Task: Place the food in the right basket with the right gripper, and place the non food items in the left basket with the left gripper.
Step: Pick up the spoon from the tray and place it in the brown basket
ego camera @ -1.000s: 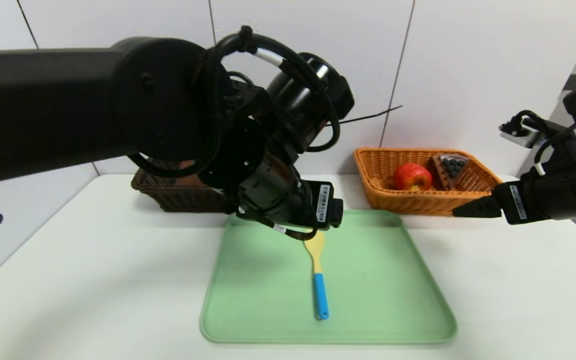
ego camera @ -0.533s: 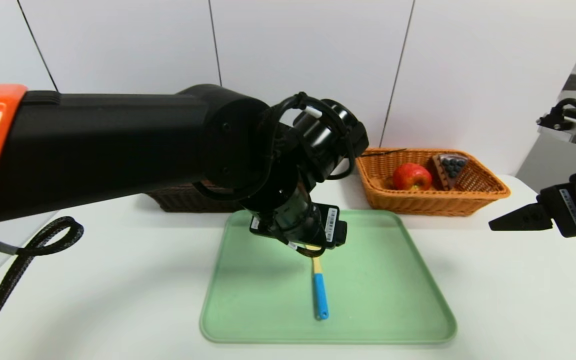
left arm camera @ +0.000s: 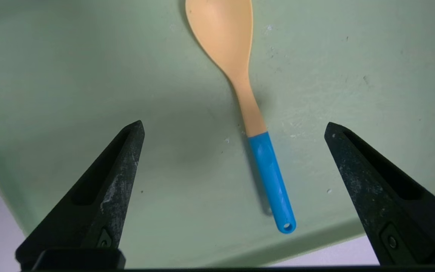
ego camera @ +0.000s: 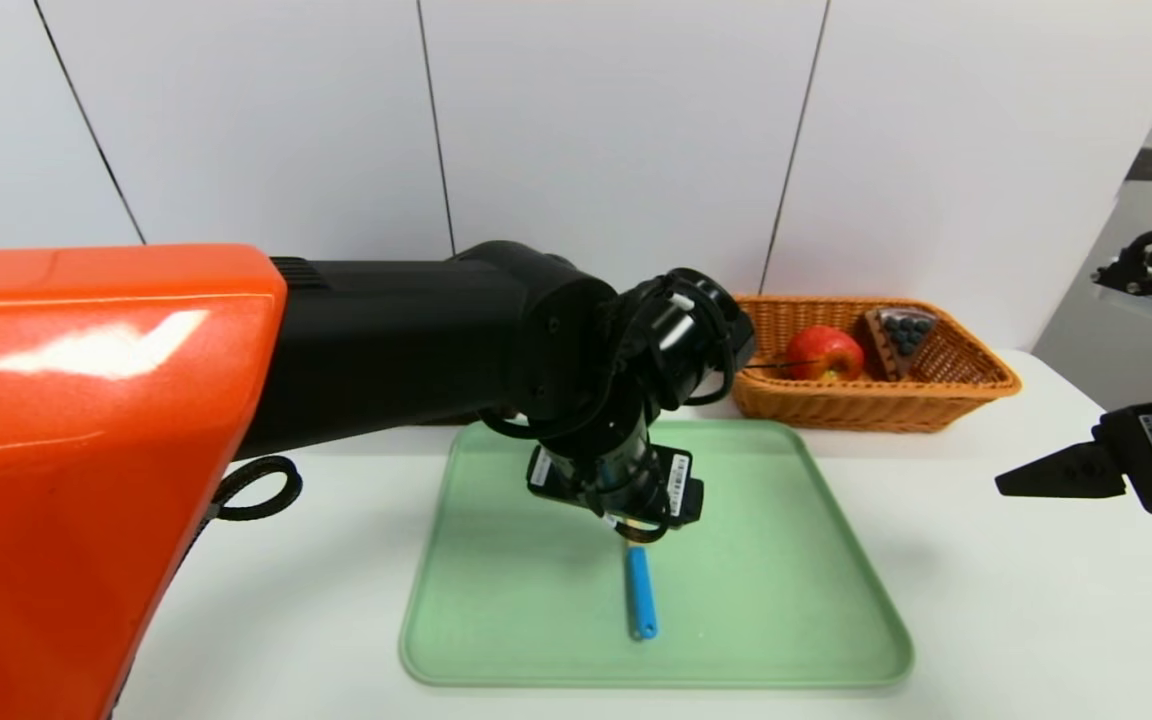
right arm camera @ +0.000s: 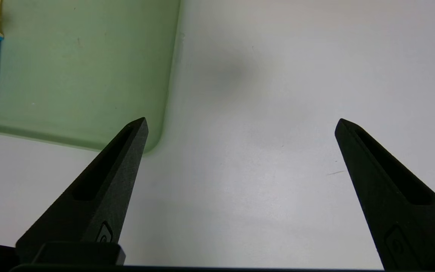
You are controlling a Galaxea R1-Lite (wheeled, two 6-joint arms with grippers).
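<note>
"Where did I have the left gripper [left arm camera: 234,124]?"

"I had it above the green tray [ego camera: 776,600], pointing down, over the spoon [left arm camera: 274,177]. Its fingers stood wide apart, and I had nothing between them in my grip. In the wrist view one fingertip lay off to each side of the spoon, neither touching it."

"And the spoon itself?"

"Flat on the tray, its blue handle towards my near edge and its tan bowl away from me. From the head camera, my left arm [ego camera: 396,350] covered the bowl end."

"What about the right gripper [right arm camera: 242,120]?"

"I had that one above the white table [ego camera: 986,600], just beyond the tray's right side. It was wide open too, with nothing held."

"Could I see any food?"

"Yes, a red apple [ego camera: 821,353] in the right basket [ego camera: 856,405], the orange wicker one behind the tray. A slice of berry pie [ego camera: 901,338] sat in there as well, tilted, to the right of the apple."

"And the left basket [ego camera: 448,420]?"

"I only got a dark sliver of it below my left arm. I couldn't tell what it contained."
</note>
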